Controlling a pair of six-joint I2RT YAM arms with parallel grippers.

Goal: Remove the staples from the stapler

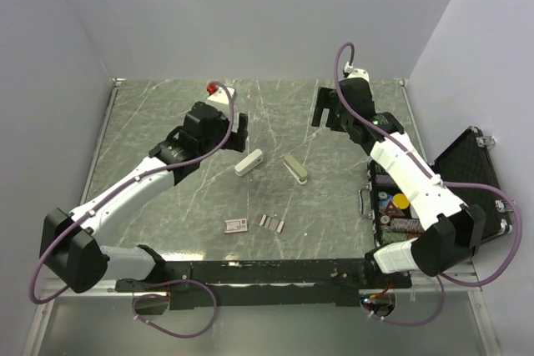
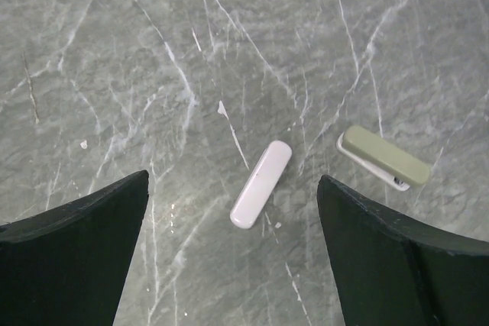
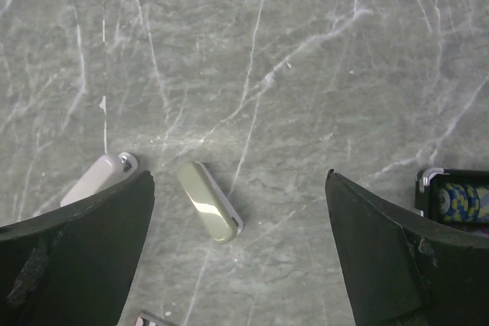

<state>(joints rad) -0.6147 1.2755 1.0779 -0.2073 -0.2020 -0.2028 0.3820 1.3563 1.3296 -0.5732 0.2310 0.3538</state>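
The stapler (image 1: 294, 167) sits upright near the middle of the grey marbled desk (image 1: 167, 223), olive-green top uppermost and a pale whitish edge showing beneath it, gripped by neither arm. Just to its left, apart from it, rests a white oblong piece (image 1: 249, 162) of similar length, angled the opposite way; the right wrist view shows a small metal tip at one end of it. Nearer the arms' bases, the staples (image 1: 273, 223) lie as three short silver-grey strips in a loose row on the desk, with a small red-and-white box (image 1: 236, 224) flat just to their left. The left tool (image 2: 233, 177) hangs above the desk with its dark fingers (image 2: 84, 257) spread wide and nothing between them; in its own camera the white piece sits on the desk below the gap and the stapler lies off toward the right-hand finger. The right tool (image 3: 239, 177) is likewise spread wide and holds nothing, poised over the far right part of the desk; its camera shows the stapler on the desk below, close to the left-hand finger, with the white piece partly hidden behind that finger. At the desk's right edge stands an open black case (image 1: 467, 164), its lid raised and assorted small items inside, too small to tell apart.
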